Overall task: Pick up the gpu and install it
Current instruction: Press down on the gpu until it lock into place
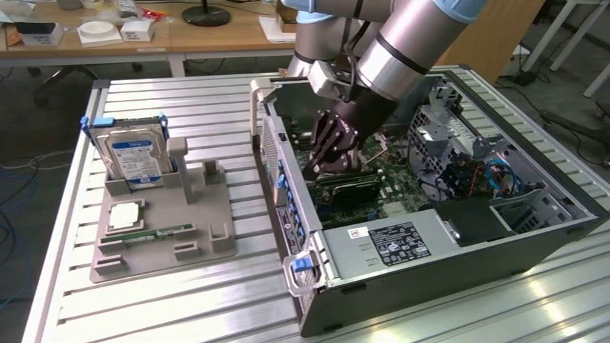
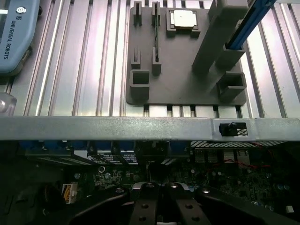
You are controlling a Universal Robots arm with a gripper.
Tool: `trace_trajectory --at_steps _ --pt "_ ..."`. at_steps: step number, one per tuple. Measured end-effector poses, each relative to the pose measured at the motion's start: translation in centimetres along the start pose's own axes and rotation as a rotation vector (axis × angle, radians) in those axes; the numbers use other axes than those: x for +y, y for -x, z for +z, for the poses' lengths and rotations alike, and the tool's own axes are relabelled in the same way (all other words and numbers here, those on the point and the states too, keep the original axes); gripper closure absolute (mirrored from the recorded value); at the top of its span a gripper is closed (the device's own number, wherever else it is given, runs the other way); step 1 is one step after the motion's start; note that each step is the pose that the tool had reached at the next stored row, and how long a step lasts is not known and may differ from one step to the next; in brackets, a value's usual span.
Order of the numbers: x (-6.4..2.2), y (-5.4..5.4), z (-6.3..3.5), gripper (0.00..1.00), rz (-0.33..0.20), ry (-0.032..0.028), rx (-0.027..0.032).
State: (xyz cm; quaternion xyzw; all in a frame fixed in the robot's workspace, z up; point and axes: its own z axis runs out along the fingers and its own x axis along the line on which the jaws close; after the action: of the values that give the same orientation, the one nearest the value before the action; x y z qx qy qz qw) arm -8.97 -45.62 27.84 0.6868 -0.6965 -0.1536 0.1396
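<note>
- Tool (image 1: 333, 166) lowered deep inside open computer case (image 1: 533, 236), fingers clenched tight, tips right at gpu (image 1: 351, 188).
- Seen on the gpu: thin, flat, dark card, lying along green motherboard (image 1: 401, 179) near the case's rear wall, partly hidden under the black fingers; not gripped; whether merely pressed, cannot tell.
- Reaching in from the exterior view's top: silver arm (image 1: 419, 36) with pale blue joint covers, angled down toward the exterior view's left, wrist bent so the dark finger assembly points almost straight down into the case.
- From the wrist view: black finger bases (image 2: 159, 206) side by side above the dim circuit board, grey edge of the case (image 2: 117, 127) crossing just beyond.
- Lying on its side on slatted metal table (image 1: 228, 286): the case, side panel off.
- Set on the table to the exterior view's left, apart from the case: grey parts holder (image 1: 196, 214), carrying upright hard drive (image 1: 136, 161) with blue-white label, a square processor chip (image 1: 126, 214) and a slim green memory stick (image 1: 167, 232).
</note>
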Motion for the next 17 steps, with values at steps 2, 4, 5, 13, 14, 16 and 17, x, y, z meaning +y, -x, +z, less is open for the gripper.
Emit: trace_trajectory --at_steps 2,4,5,13,14,16,17 --pt "-0.02 0.03 0.02 0.90 0.000 -0.0005 -0.0004" --pt "-0.03 0.13 0.11 0.90 -0.002 -0.0134 0.0003" --pt "-0.05 0.19 0.16 0.90 -0.004 -0.0219 0.0009" --pt "-0.13 0.62 0.37 0.90 -0.021 -0.1144 0.0068" --pt "-0.14 0.66 0.38 0.90 -0.024 -0.1288 0.0078" --pt "-0.15 0.73 0.42 0.90 -0.030 -0.1561 0.0098" --pt "-0.15 0.76 0.43 0.90 -0.032 -0.1700 0.0108"
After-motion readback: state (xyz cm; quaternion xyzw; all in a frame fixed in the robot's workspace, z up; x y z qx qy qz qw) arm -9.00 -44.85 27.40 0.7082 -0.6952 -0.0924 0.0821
